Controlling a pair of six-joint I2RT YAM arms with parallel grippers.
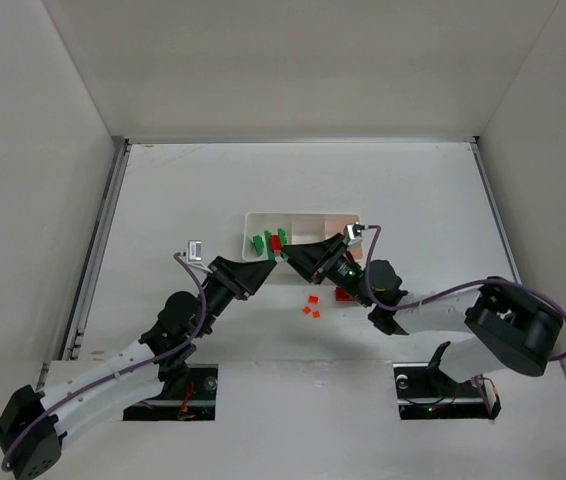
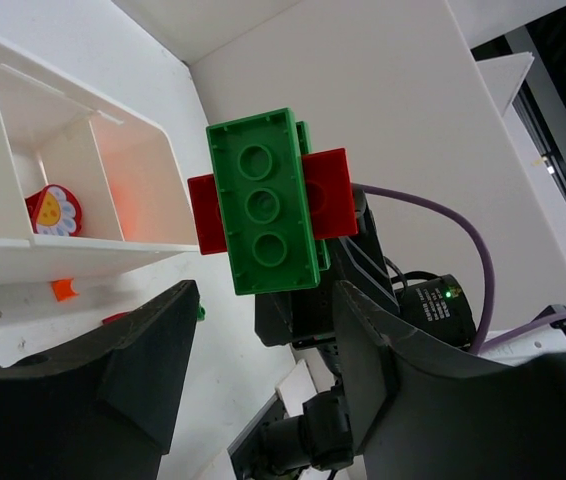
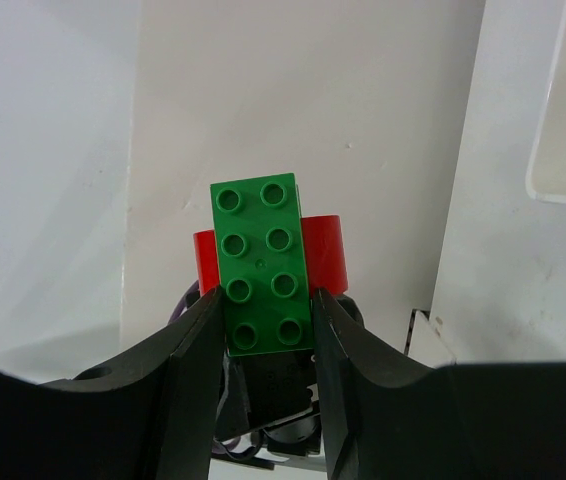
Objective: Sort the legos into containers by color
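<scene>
While the right gripper (image 3: 266, 318) clamps the green brick (image 3: 263, 262) beside the tray (image 1: 251, 225), the half-open left gripper (image 2: 258, 325) should grip the red brick (image 3: 325, 250) and pull squarely; their join is hidden, probably studs.

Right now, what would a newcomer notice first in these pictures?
The eye goes to a green brick crossed by a red brick, pinched in the right gripper at the white tray's near edge. The open left gripper faces it. Tiny orange pieces lie loose on the table, nearer the arm bases.
</scene>
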